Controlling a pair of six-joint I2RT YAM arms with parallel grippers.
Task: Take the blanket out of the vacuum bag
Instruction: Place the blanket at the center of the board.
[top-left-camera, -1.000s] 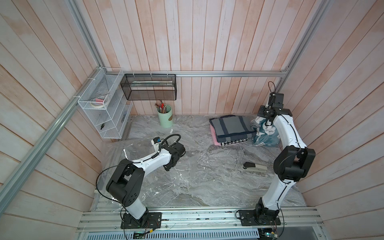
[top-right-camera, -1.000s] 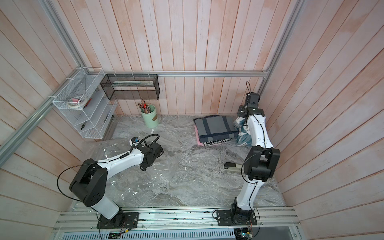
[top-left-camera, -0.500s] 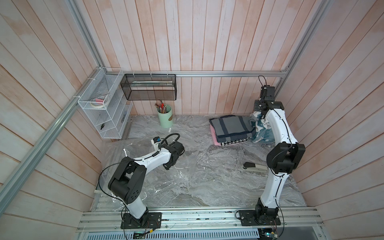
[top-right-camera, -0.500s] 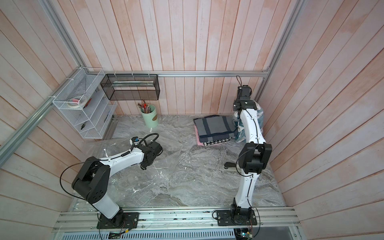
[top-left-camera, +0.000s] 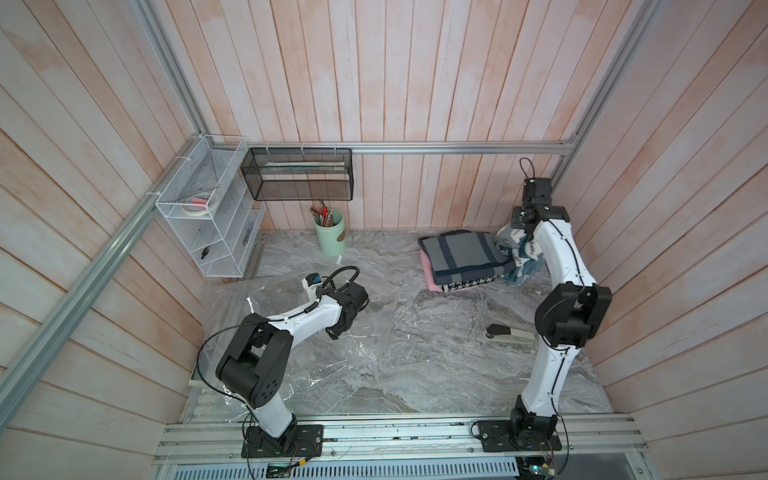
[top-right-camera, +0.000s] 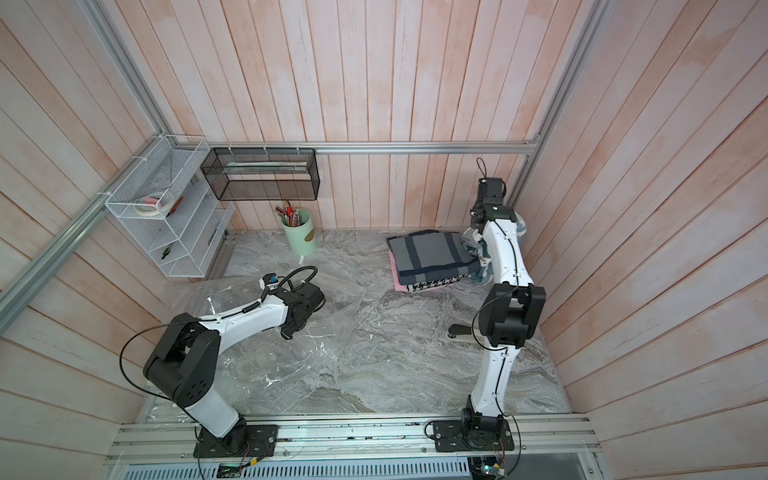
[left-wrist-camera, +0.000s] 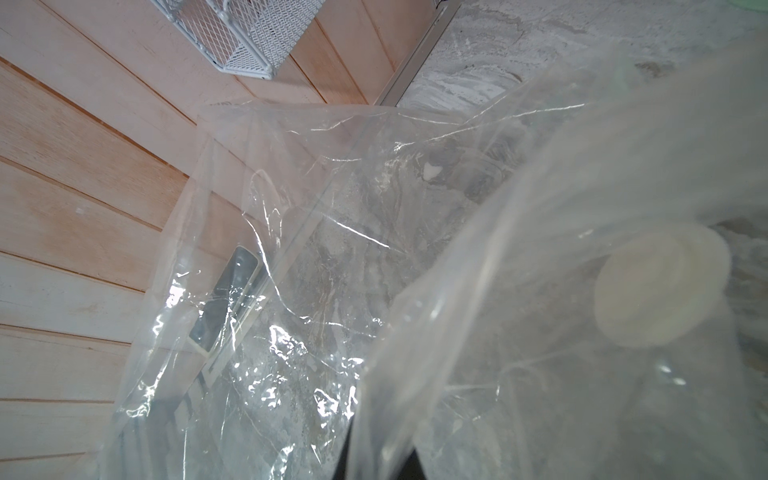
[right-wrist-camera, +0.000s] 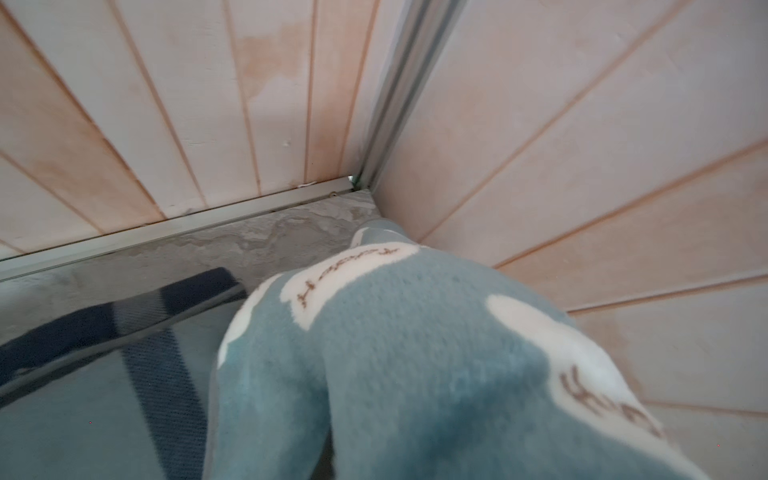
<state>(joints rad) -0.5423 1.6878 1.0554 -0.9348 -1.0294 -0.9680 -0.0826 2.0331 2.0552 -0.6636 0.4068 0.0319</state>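
Note:
The vacuum bag (top-left-camera: 365, 328) (top-right-camera: 328, 328) is a big crinkled clear sheet spread over the left half of the table. My left gripper (top-left-camera: 337, 332) (top-right-camera: 289, 331) is shut on a fold of its plastic (left-wrist-camera: 291, 270), with the round white valve cap (left-wrist-camera: 660, 291) close by. The blanket (top-left-camera: 521, 257) (top-right-camera: 478, 254) is teal fleece with white clouds. It hangs at the back right corner, well apart from the bag. My right gripper (top-left-camera: 525, 230) (top-right-camera: 478, 226) is shut on its top; the right wrist view shows the fleece (right-wrist-camera: 415, 374) hiding the fingers.
A folded pile of textiles, grey plaid on top (top-left-camera: 463, 255), lies just left of the blanket. A grey stapler (top-left-camera: 509, 334) lies by the right arm. A green pen cup (top-left-camera: 330, 232), a white wire rack (top-left-camera: 208, 232) and a black mesh basket (top-left-camera: 297, 174) stand along the back left.
My right gripper has barely moved at the rear corner with the teal blanket, still holding its top up off the table. The left arm has barely shifted on the bag.

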